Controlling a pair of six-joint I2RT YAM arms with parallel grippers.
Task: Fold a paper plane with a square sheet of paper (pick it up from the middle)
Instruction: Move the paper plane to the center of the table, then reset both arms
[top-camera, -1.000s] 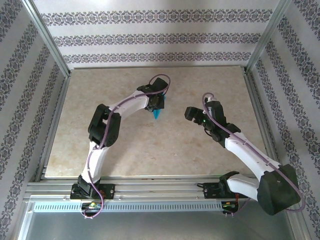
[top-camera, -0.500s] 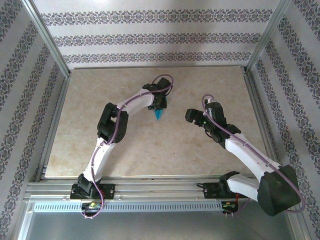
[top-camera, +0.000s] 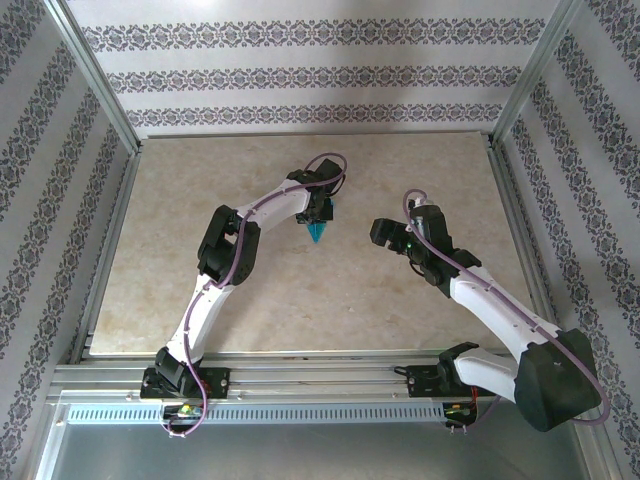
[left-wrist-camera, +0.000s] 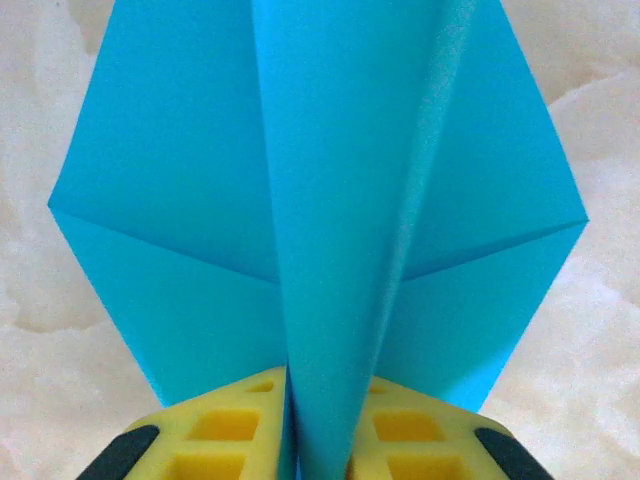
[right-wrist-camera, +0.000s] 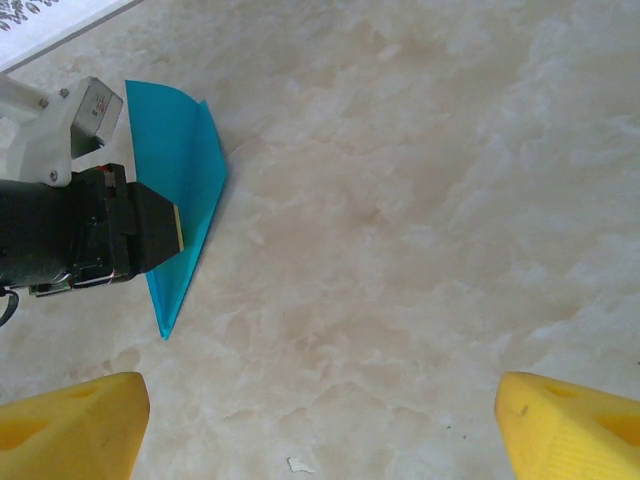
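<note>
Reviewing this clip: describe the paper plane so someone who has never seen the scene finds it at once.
Start at the beige marbled table and follow the left arm out to the left gripper near the table's middle. The paper plane, a narrow folded dart with one sharp tip, is pinched between its yellow fingers. It is the only teal-blue thing among white-and-black arms and pale stone.

Soft, even light leaves the pale counter (top-camera: 400, 300) bright, with only faint shadows beneath the arms. In the left wrist view the paper plane (left-wrist-camera: 330, 200) is so close that its creases look soft. The right gripper (right-wrist-camera: 320, 430) shows blurred yellow tips.
</note>
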